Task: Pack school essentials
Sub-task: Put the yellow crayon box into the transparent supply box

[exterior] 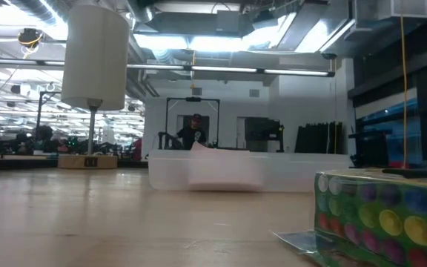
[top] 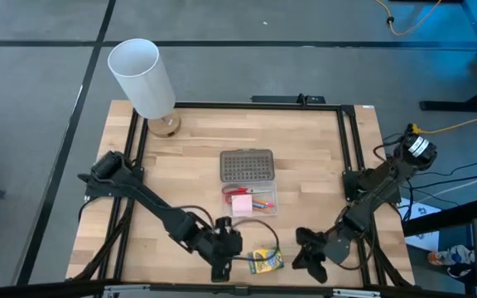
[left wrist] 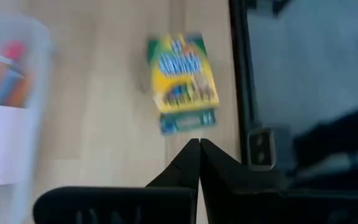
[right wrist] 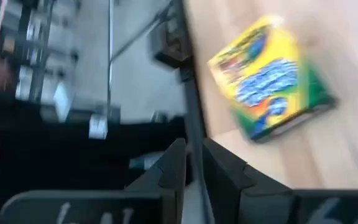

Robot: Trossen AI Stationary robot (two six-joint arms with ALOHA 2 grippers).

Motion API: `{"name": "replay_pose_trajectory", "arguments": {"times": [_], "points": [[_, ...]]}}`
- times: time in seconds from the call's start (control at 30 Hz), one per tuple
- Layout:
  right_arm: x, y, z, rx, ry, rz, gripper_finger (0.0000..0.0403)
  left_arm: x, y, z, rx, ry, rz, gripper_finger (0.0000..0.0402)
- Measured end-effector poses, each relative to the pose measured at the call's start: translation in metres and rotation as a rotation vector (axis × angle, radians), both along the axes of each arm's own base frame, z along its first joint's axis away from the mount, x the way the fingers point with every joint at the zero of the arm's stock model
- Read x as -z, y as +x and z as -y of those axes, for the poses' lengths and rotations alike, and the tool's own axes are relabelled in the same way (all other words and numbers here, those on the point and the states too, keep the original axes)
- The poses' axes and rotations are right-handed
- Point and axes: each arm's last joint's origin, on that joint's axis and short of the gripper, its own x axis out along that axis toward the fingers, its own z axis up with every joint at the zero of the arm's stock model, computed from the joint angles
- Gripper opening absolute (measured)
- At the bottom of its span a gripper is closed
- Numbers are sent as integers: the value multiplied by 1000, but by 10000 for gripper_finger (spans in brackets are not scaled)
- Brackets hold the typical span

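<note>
Packing partly done: we find scissors [top: 233, 192], pad [top: 242, 204], pencils [top: 261, 203] in case [top: 272, 192] | crayon box [top: 266, 261] left on tabletop [top: 305, 165] | left hand [top: 219, 269], right hand [top: 307, 261] both closed, empty, flanking it

Wooden table [top: 180, 157]: crayon box [top: 266, 261], clear case [top: 250, 199], white cylinder [top: 143, 79].

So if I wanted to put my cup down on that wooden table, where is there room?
The bare wood between the tall white cylinder and the clear rectangular case is free, as is the stretch right of the case. The near edge is crowded: yellow-green crayon box, left gripper and right gripper.
</note>
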Motion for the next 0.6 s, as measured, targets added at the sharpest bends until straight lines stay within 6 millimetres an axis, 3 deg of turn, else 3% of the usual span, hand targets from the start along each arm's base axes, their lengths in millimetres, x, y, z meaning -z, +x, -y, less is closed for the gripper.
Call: {"name": "replay_pose_trajectory", "arguments": {"times": [0.13,0.23,0.47,0.6], "points": [[26,-10,5,92,-8,-43,56,42,13,10,66,29,-84,3],[35,-13,2,92,-14,-73,56,66,19,14,81,57,-113,1],[53,-11,7,158,-68,-178,56,93,40,11,104,16,-78,1],[64,-7,13,218,-94,-240,56,97,48,4,120,-4,-74,1]]}}
